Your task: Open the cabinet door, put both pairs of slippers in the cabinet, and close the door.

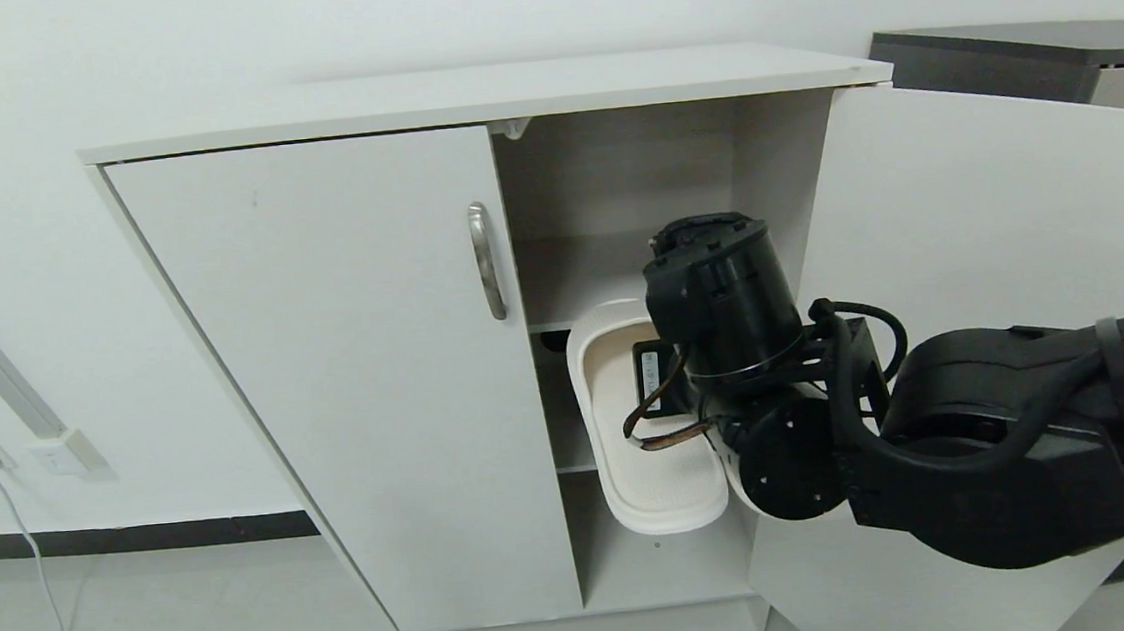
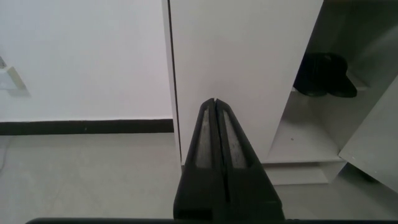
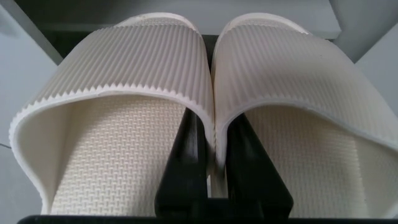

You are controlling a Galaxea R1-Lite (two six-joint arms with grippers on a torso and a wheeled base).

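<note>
The cabinet (image 1: 465, 97) stands with its right door (image 1: 998, 251) swung wide and its left door (image 1: 346, 373) shut. On a shelf inside, the left wrist view shows a dark shape (image 2: 324, 76) that is probably the other pair of slippers, so that pair seems to be stowed already. The right gripper (image 3: 211, 130) is clamped on the cream slippers (image 1: 649, 469), pinching their two inner edges together between its fingers. It holds them at the mouth of the opening, toes inward, level with the middle shelves. What is left is to set this pair down, back out and shut the door.

Room is narrow: the pair sits just beside the shut door's edge on one side, with the cabinet's side wall near on the other. The left gripper (image 2: 214, 109) is closed on nothing and points at the foot of the shut door.
</note>
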